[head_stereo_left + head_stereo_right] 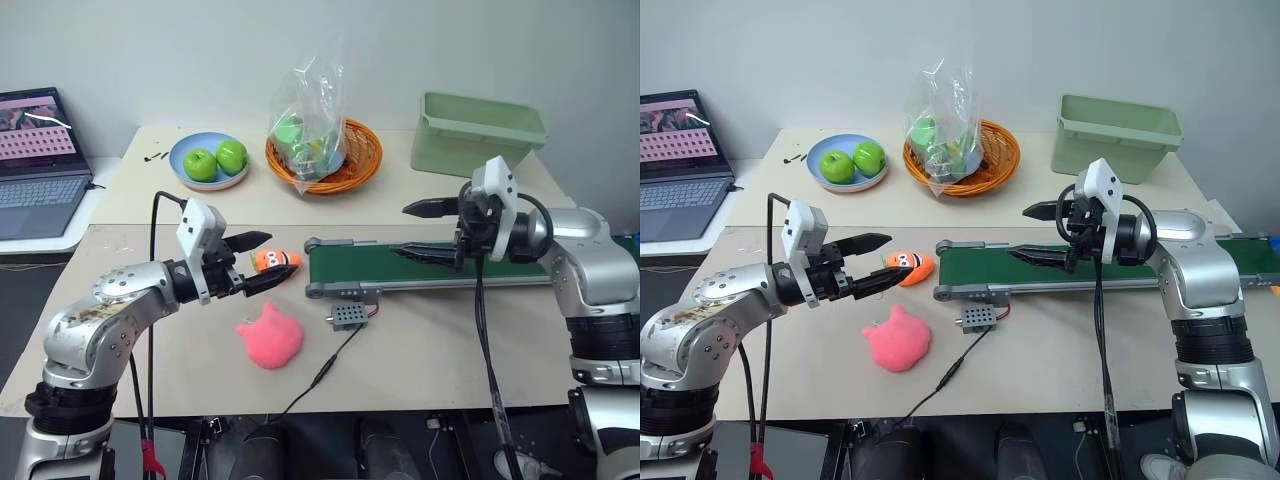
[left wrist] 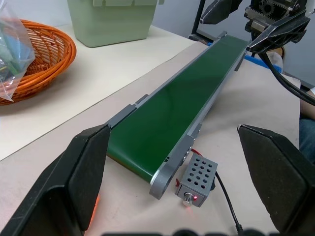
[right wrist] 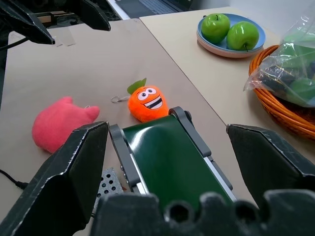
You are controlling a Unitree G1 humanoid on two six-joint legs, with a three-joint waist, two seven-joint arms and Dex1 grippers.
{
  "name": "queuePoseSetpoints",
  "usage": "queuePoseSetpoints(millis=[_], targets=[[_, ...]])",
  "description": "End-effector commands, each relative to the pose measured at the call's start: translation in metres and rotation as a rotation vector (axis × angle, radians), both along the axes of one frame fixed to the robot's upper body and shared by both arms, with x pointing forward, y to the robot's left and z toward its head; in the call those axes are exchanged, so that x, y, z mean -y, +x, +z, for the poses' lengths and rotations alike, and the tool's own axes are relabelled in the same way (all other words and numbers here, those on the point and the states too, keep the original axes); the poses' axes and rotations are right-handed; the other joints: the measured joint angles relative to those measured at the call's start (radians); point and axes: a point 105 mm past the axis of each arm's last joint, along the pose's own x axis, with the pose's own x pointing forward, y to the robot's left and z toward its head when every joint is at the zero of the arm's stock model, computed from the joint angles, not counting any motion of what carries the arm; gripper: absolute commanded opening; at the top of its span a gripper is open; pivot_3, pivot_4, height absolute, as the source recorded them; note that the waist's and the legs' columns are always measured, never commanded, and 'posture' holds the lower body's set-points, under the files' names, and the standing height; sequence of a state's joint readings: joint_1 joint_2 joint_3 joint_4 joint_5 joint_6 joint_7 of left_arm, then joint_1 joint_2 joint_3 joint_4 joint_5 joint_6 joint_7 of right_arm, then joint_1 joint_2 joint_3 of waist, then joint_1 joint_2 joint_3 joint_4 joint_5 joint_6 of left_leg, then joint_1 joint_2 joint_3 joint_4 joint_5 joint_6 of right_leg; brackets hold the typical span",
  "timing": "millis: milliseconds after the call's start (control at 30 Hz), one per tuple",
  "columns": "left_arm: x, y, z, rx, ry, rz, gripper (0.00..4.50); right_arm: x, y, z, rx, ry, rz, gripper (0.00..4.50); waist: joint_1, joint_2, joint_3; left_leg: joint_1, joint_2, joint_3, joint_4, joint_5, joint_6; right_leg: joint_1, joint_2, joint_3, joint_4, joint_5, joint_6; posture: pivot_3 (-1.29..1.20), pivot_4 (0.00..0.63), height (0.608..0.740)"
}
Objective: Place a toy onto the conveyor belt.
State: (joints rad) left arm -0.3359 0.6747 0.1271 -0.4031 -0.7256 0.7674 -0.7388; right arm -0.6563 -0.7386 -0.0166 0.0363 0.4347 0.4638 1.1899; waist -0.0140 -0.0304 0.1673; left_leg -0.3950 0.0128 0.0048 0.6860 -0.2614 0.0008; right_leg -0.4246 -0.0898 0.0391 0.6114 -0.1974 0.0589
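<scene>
The pink toy lies on the bench just in front of the conveyor belt's left end, near the small grey wired box. It is a rounded blob with no clear long axis; its two ear nubs point to the back left, away from the belt. The belt runs lengthwise left to right across the bench. An orange plush sits just left of its left end roller. The left gripper hovers beside that plush, jaws spread wide and empty. The right gripper hangs over the belt, likewise spread with nothing between its fingers.
</scene>
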Motion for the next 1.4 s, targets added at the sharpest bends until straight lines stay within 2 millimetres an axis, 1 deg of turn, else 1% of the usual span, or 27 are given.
queuePoseSetpoints(millis=[33, 267, 333, 400, 467, 533, 567, 600, 667, 700, 800, 833, 867, 900, 933, 1000, 1200, 1300, 1400], targets=[[-0.001, 0.002, 0.01, 0.058, -0.008, 0.012, 4.39, -0.001, 0.0, 0.016, 0.071, 0.005, 0.008, 4.5, 0.0, 0.0, 0.0, 0.0, 0.0, 0.0, 0.0, 0.0, 0.0, 0.0, 0.0, 0.0, 0.0, 0.0, 0.0, 0.0, 0.15, 0.74], [-0.008, 0.004, 0.022, 0.076, -0.057, 0.034, 4.39, -0.001, 0.001, 0.018, 0.078, 0.002, 0.012, 4.5, 0.0, 0.0, 0.0, 0.0, 0.0, 0.0, 0.0, 0.0, 0.0, 0.0, 0.0, 0.0, 0.0, 0.0, 0.0, 0.0, 0.15, 0.74], [-0.012, 0.005, 0.026, 0.071, -0.097, 0.055, 4.39, -0.001, 0.001, 0.018, 0.078, 0.001, 0.012, 4.5, 0.0, 0.0, 0.0, 0.0, 0.0, 0.0, 0.0, 0.0, 0.0, 0.0, 0.0, 0.0, 0.0, 0.0, 0.0, 0.0, 0.15, 0.74], [-0.021, 0.005, 0.027, 0.035, -0.154, 0.093, 4.39, -0.001, 0.001, 0.018, 0.079, 0.0, 0.013, 4.5, 0.0, 0.0, 0.0, 0.0, 0.0, 0.0, 0.0, 0.0, 0.0, 0.0, 0.0, 0.0, 0.0, 0.0, 0.0, 0.0, 0.15, 0.74], [-0.036, 0.002, 0.029, -0.031, -0.3, 0.128, 4.39, -0.001, 0.001, 0.018, 0.079, 0.0, 0.014, 4.5, -0.002, 0.0, 0.0, 0.0, 0.0, 0.0, 0.0, 0.0, 0.0, 0.0, 0.0, 0.0, 0.0, 0.0, 0.0, 0.0, 0.15, 0.74], [-0.056, 0.0, 0.035, -0.12, -0.524, 0.168, 4.39, -0.001, 0.001, 0.018, 0.077, -0.003, 0.016, 4.5, -0.005, 0.0, 0.0, 0.0, 0.001, 0.0, 0.0, 0.0, 0.0, 0.0, 0.0, 0.0, 0.001, 0.0, 0.0, 0.0, 0.15, 0.74], [-0.068, -0.002, 0.033, -0.159, -0.603, 0.202, 4.39, -0.001, 0.002, 0.018, 0.076, -0.006, 0.017, 4.5, -0.006, 0.0, 0.0, 0.001, 0.001, -0.002, 0.0, 0.0, 0.0, 0.0, 0.0, 0.001, 0.001, 0.0, 0.0, 0.0, 0.15, 0.74], [-0.078, -0.005, 0.029, -0.198, -0.652, 0.227, 4.39, 0.0, 0.002, 0.018, 0.075, -0.008, 0.018, 4.5, -0.007, 0.0, 0.0, 0.001, 0.001, -0.003, 0.0, 0.0, 0.0, 0.0, 0.0, 0.001, 0.001, 0.0, 0.0, 0.0, 0.15, 0.74], [-0.094, -0.016, 0.014, -0.275, -0.691, 0.272, 4.39, -0.001, 0.002, 0.017, 0.071, -0.01, 0.021, 4.5, -0.012, 0.0, 0.0, 0.002, 0.001, -0.005, 0.0, 0.0, 0.0, 0.0, 0.0, 0.001, 0.001, 0.0, 0.0, 0.0, 0.15, 0.74], [-0.1, -0.021, 0.007, -0.317, -0.716, 0.286, 4.39, -0.001, 0.003, 0.017, 0.07, -0.012, 0.022, 4.5, -0.012, 0.0, 0.0, 0.003, 0.001, -0.004, -0.001, 0.0, 0.0, 0.0, 0.0, 0.002, 0.002, 0.0, 0.0, 0.0, 0.15, 0.74], [-0.115, -0.036, -0.021, -0.446, -0.785, 0.357, 4.39, -0.001, 0.004, 0.017, 0.069, -0.014, 0.022, 4.5, -0.01, 0.0, 0.0, 0.003, 0.001, -0.004, -0.001, 0.0, 0.0, 0.0, 0.0, 0.002, 0.001, 0.0, 0.0, 0.0, 0.15, 0.74], [-0.118, -0.041, -0.034, -0.504, -0.806, 0.389, 4.39, -0.001, 0.005, 0.018, 0.07, -0.014, 0.023, 4.5, -0.009, 0.0, 0.0, 0.003, 0.001, -0.004, -0.001, 0.0, 0.0, 0.0, -0.001, 0.003, 0.001, 0.0, 0.0, 0.0, 0.15, 0.74], [-0.12, -0.046, -0.054, -0.583, -0.803, 0.437, 4.39, -0.001, 0.005, 0.018, 0.07, -0.013, 0.024, 4.5, -0.007, 0.0, 0.0, 0.004, 0.001, -0.004, -0.001, 0.0, 0.0, 0.0, -0.001, 0.003, 0.001, 0.0, 0.0, 0.0, 0.15, 0.74], [-0.12, -0.05, -0.07, -0.645, -0.798, 0.472, 4.39, -0.002, 0.005, 0.018, 0.07, -0.013, 0.025, 4.5, -0.005, 0.0, 0.0, 0.004, 0.001, -0.004, -0.001, 0.0, 0.0, 0.001, -0.001, 0.003, 0.001, 0.0, -0.001, 0.0, 0.15, 0.74], [-0.12, -0.056, -0.083, -0.697, -0.806, 0.488, 4.39, -0.002, 0.005, 0.018, 0.069, -0.014, 0.026, 4.5, -0.003, 0.0, 0.0, 0.006, 0.001, -0.003, -0.001, 0.0, 0.0, 0.001, -0.001, 0.003, 0.001, -0.001, -0.001, 0.0, 0.15, 0.74], [-0.119, -0.06, -0.099, -0.755, -0.825, 0.516, 4.39, -0.003, 0.006, 0.017, 0.068, -0.015, 0.026, 4.5, 0.001, 0.0, 0.0, 0.006, 0.0, 0.0, -0.001, 0.0, 0.0, 0.002, -0.001, 0.002, 0.001, -0.001, -0.002, 0.0, 0.15, 0.74], [-0.11, -0.058, -0.128, -0.856, -0.85, 0.557, 4.39, -0.001, 0.006, 0.018, 0.077, -0.017, 0.014, 4.5, 0.002, 0.0, 0.0, 0.006, 0.0, 0.001, -0.001, 0.0, 0.0, 0.002, 0.0, 0.002, 0.001, -0.001, -0.003, 0.0, 0.15, 0.74], [-0.099, -0.062, -0.149, -0.933, -0.794, 0.566, 4.39, 0.002, 0.005, 0.019, 0.082, -0.016, 0.001, 4.5, -0.001, 0.0, 0.0, 0.006, 0.0, 0.002, -0.001, 0.0, 0.0, 0.002, 0.0, 0.002, 0.001, -0.002, -0.003, 0.0, 0.15, 0.74], [-0.08, -0.063, -0.154, -0.975, -0.758, 0.5, 4.39, 0.007, 0.003, 0.018, 0.088, -0.019, -0.024, 4.5, -0.002, 0.0, 0.0, 0.006, 0.0, 0.002, -0.001, 0.0, 0.0, 0.002, 0.0, 0.002, 0.001, -0.002, -0.003, 0.0, 0.15, 0.74]])
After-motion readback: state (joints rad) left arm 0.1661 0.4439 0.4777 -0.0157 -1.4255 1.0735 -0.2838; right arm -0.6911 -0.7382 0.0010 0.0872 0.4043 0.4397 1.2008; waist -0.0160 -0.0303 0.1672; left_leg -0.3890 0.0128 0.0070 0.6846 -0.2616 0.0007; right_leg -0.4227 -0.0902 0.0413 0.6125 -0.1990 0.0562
